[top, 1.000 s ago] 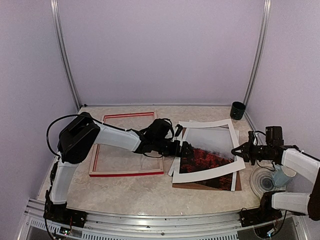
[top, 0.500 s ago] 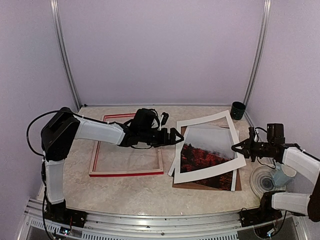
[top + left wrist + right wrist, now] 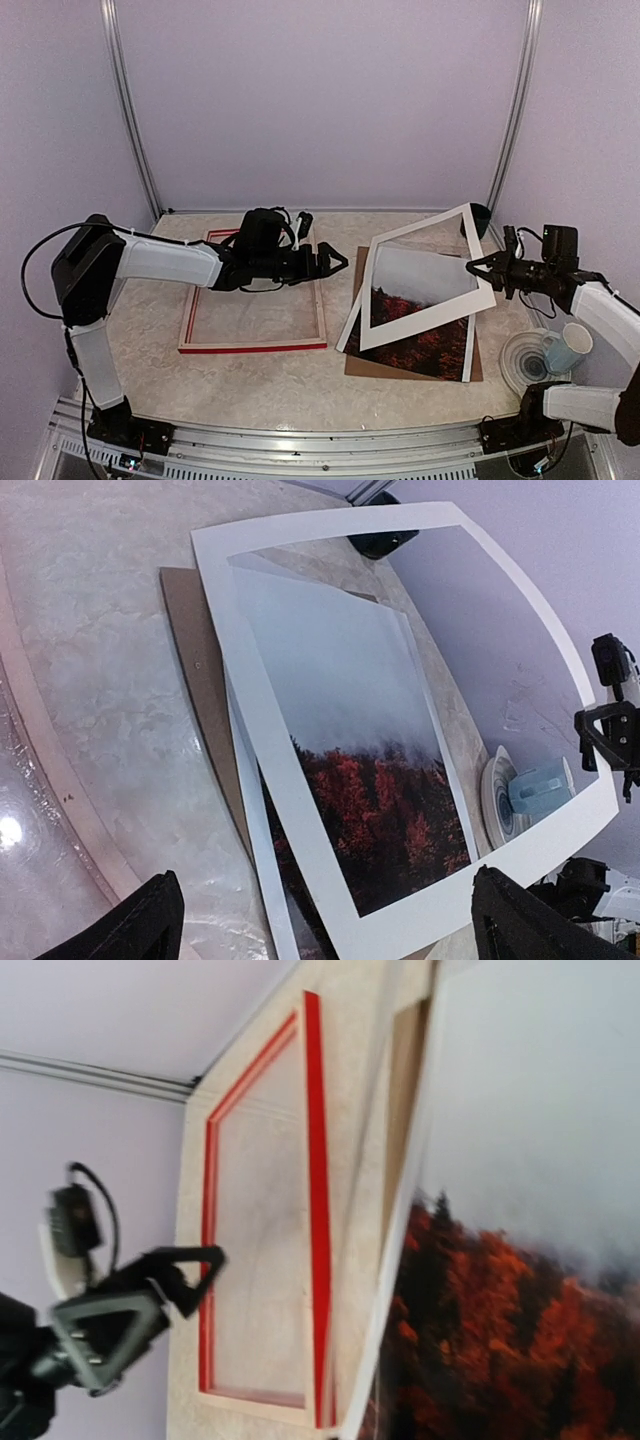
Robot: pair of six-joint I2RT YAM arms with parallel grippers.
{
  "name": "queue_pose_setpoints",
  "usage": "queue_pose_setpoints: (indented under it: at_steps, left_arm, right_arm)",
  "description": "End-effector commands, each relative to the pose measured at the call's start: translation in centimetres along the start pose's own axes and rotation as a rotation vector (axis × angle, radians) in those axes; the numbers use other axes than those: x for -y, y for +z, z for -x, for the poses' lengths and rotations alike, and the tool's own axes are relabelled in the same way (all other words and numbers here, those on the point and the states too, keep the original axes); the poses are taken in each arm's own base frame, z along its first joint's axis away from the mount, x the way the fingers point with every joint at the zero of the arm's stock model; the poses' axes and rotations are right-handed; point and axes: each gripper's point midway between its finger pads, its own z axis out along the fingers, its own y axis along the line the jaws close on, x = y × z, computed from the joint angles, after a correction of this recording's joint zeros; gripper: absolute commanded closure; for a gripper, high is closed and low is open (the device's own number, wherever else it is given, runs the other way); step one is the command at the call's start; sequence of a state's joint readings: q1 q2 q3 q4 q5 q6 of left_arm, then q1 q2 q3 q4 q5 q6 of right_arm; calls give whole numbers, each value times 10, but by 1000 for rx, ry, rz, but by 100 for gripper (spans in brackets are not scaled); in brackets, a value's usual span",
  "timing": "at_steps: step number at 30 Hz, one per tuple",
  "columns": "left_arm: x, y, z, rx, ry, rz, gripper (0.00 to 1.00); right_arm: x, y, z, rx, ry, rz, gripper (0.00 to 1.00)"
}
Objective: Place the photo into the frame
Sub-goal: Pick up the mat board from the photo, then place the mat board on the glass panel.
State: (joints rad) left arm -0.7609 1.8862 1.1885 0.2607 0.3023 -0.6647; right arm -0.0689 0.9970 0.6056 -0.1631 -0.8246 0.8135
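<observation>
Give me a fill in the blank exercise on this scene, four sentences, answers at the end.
The left gripper, jaws ___, hovers by the bright red rectangular frame.
The right gripper pinches the tilted ___ cardboard mat.
The autumn-tree paper photo lies on a ___ hardboard panel.
The dark cup stands in the table's far ___ corner.
Missing words: open, white, brown, right.

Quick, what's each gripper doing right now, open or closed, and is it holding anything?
Left gripper: open, holding nothing.
Right gripper: closed on the edge of the white mat.
</observation>
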Motion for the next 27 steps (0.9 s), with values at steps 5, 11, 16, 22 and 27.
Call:
queue_pose_setpoints:
  at_steps: [5, 11, 16, 22, 27]
  left_arm:
    - [-19, -37, 22, 80, -7, 82, 1]
    - [-40, -68, 31, 128, -20, 153, 1]
    - [-61, -96, 36, 175, -48, 213, 1]
    - [-86, -132, 40, 234, -90, 293, 1]
    - [-106, -160, 41, 275, -119, 368, 1]
  right_arm:
    - [-43, -6, 33, 76, -66, 112, 100]
    - [-70, 3, 46, 87, -108, 160, 100]
    - [-100, 26, 46, 54, -152, 206, 100]
    - [-140, 56, 49, 29, -201, 268, 100]
    - [-181, 85, 44, -12, -245, 338, 100]
